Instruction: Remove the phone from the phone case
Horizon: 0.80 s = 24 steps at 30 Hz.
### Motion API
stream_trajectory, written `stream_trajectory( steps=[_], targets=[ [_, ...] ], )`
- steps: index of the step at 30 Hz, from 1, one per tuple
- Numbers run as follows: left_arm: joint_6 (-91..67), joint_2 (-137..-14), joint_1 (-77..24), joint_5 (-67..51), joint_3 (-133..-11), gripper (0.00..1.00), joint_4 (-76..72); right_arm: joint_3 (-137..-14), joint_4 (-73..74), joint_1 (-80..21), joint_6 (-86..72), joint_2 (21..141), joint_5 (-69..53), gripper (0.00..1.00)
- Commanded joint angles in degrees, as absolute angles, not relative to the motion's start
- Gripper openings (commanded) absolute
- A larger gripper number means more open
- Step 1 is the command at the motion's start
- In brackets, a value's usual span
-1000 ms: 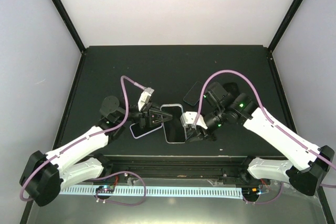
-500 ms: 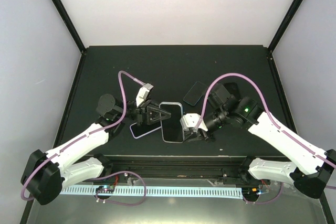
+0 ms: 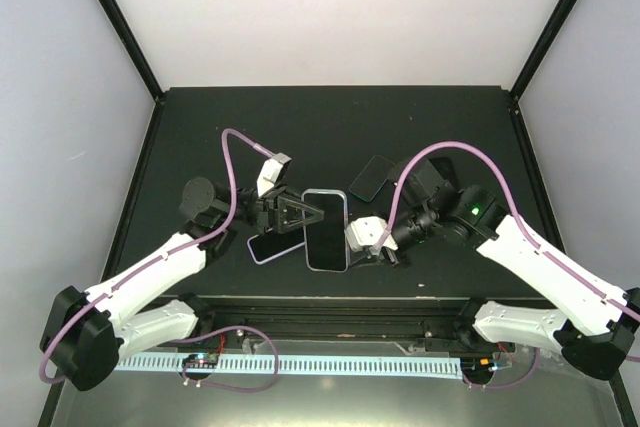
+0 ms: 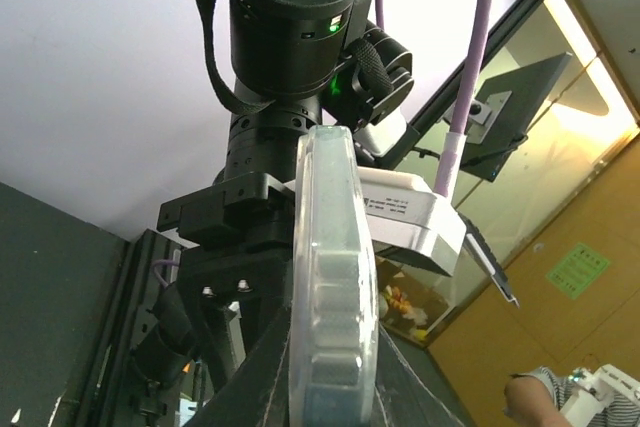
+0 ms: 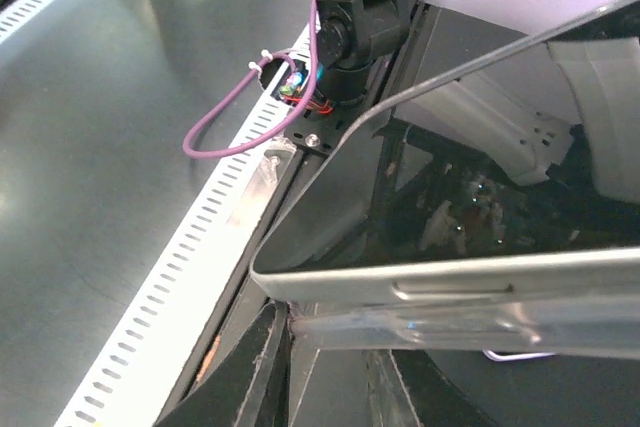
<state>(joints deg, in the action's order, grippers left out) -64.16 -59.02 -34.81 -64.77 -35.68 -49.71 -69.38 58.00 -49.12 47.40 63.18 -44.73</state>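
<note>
Phone (image 3: 325,232), snug in its clear phone case (image 4: 330,307), is held up over the surface (image 3: 200,127) between both arms. The left tool (image 3: 300,215) is pinched narrow on one long edge, and the right tool (image 3: 368,237) is part open at the opposite edge near a corner. The phone looks rigid, glass-slick and fragile if dropped. The case looks soft and bendy — best peeled back at a corner lip.

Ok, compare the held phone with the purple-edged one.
The held phone is gripped by the left hand; the purple-edged phone lies free on the table. The held phone sits square in the top view; the purple-edged phone lies askew, partly under the left hand. Both have dark faces.
</note>
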Motion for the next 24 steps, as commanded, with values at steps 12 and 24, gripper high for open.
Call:
stream_trajectory(
  steps=[12,24],
  targets=[
    [-76.3,-58.6,-36.3,-64.0,-39.5,0.02,-57.0,-68.0,37.3,-45.5,35.6,63.6,-33.8,0.19],
    [-74.1,-58.8,-36.3,-62.0,-36.9,0.01,-56.7,-68.9,25.8,-40.8,16.9,66.6,-29.8,0.41]
  ],
)
